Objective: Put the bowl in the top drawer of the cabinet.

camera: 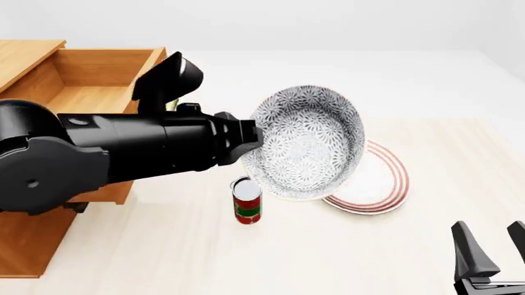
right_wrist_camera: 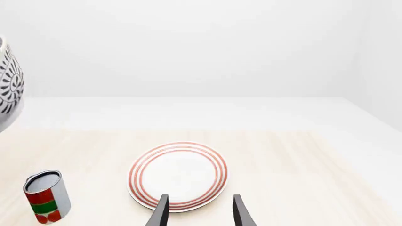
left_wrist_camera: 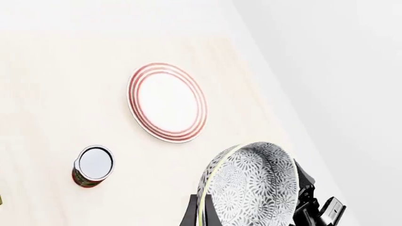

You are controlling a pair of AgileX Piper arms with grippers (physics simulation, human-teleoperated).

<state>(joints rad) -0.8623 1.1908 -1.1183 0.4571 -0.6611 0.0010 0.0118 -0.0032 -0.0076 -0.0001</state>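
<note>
Front view shows the left gripper (camera: 250, 140) clamped on the rim of the bowl (camera: 308, 141), which hangs tipped on its side in the air above the can (camera: 246, 200) and the plate (camera: 373, 178), near the middle of the bench (camera: 328, 258). Gripping the rim probably lets the bowl swing over the drawer wall. The top drawer (camera: 90, 83) of the cabinet (camera: 24, 246) stands pulled out at the bench's left edge, ready to receive it. The right gripper (right_wrist_camera: 199, 209) rests low near the right corner, fingers apart, holding nothing.
</note>
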